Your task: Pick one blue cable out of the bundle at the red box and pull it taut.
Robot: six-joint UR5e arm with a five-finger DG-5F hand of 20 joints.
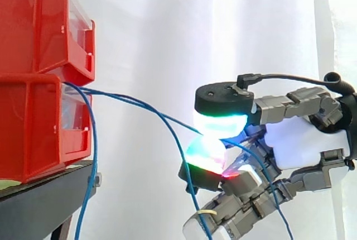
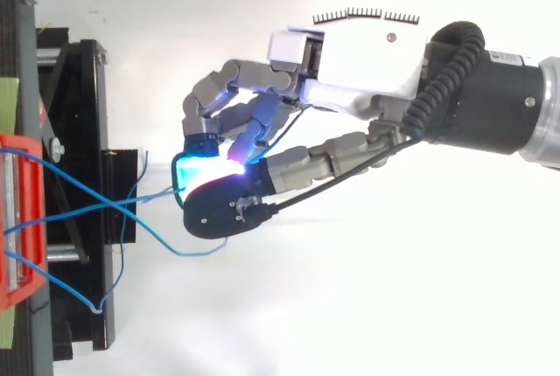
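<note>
Two red bins (image 1: 33, 28) are stacked on a black stand (image 1: 39, 201) at the left. Several thin blue cables come out from between them. One blue cable (image 1: 150, 108) runs in a nearly straight line from the lower red bin (image 2: 17, 219) to my hand (image 1: 301, 142). The thumb and a finger pinch it between their glowing green and cyan fingertips (image 1: 220, 125). From above, the hand (image 2: 359, 66) sits to the right of the stand, and the pinched cable (image 2: 140, 196) leads into it. The cable's free end trails down past the palm.
Another blue cable (image 1: 92, 156) hangs straight down beside the stand. A third blue cable (image 1: 179, 156) arcs down in front of the lower fingers. From above, loose loops (image 2: 188, 252) lie between the stand (image 2: 83, 131) and the hand. A white curtain is behind.
</note>
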